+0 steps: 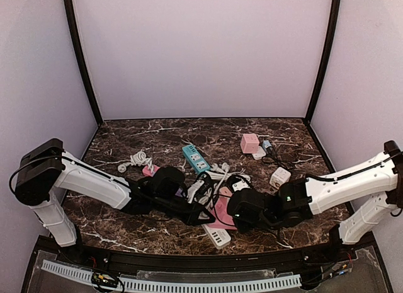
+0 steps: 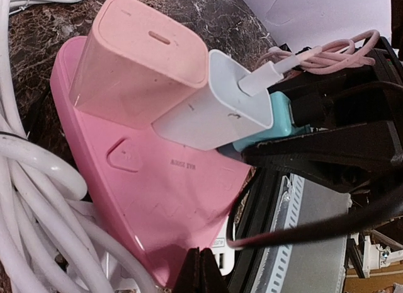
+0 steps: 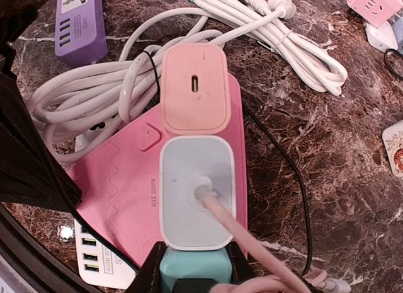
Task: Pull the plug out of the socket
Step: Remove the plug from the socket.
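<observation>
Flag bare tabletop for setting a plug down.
Free: far strip of dark marble table behind teal power strip and pink cube socket. Crowded: centre, white cable bundles around flat pink power strip, right gripper on its teal plug.

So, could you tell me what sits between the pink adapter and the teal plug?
The white adapter, clearest in the right wrist view.

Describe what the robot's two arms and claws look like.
The left arm and right arm have white rounded links, black joints and thin black cables. A small green light shows near the right wrist. The left claw and right claw are black.
</observation>
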